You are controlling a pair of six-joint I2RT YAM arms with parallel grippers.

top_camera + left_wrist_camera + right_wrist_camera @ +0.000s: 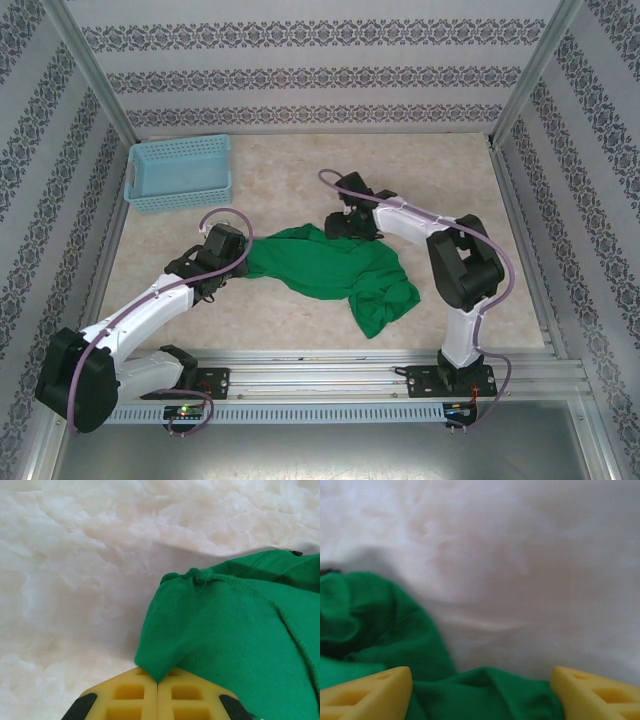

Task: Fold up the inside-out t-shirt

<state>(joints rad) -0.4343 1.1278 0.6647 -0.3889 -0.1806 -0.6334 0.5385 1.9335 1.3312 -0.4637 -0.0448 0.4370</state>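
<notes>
The inside-out t-shirt (pixel 335 270) is bright green and lies bunched in the middle of the table, one lobe hanging toward the front edge. My left gripper (pixel 232 262) sits at its left end; in the left wrist view its yellow fingers (pixel 131 696) are pressed together with a fold of the green cloth (pixel 235 630) pinched between them. My right gripper (pixel 343 226) hovers over the shirt's far edge. In the right wrist view its yellow fingers (pixel 370 692) stand wide apart, with loose green cloth (pixel 485 692) lying between them, not clamped.
A light blue mesh basket (pixel 180 174) stands at the back left of the table. Patterned walls and metal frame posts enclose the workspace. Bare marbled tabletop (pixel 440 170) stretches behind and to the right of the shirt.
</notes>
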